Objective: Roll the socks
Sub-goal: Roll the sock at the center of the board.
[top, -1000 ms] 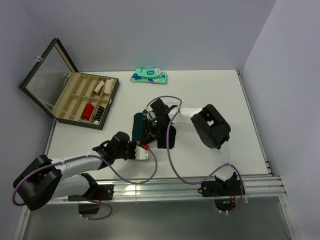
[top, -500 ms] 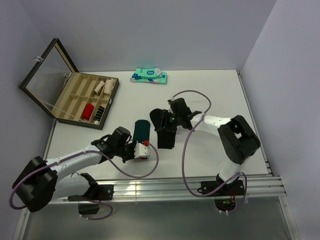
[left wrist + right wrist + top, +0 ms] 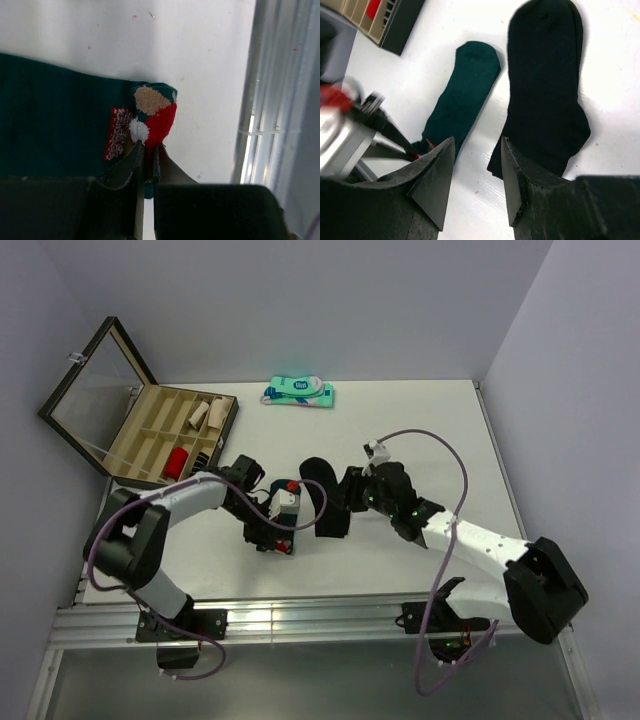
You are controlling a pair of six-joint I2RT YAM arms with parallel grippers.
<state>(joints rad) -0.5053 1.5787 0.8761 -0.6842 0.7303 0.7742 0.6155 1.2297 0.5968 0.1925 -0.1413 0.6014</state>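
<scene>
Left gripper (image 3: 147, 150) pinches green sock (image 3: 60, 120) at toe. We judge rolling just starting. Right gripper (image 3: 477, 145) spread, empty, beside black sock (image 3: 545, 90). Next, we curl toe inward.

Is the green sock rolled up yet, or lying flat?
Flat, not rolled: the green sock lies stretched out full length, only its toe end pinched by the left gripper.

An open compartmented case (image 3: 222, 443) sits on the white counter (image 3: 430, 430), holding a red roll (image 3: 177, 461) and beige rolls (image 3: 205, 415). Right of the case, a teal-and-white packaged pair (image 3: 298, 392) lies flat.
</scene>
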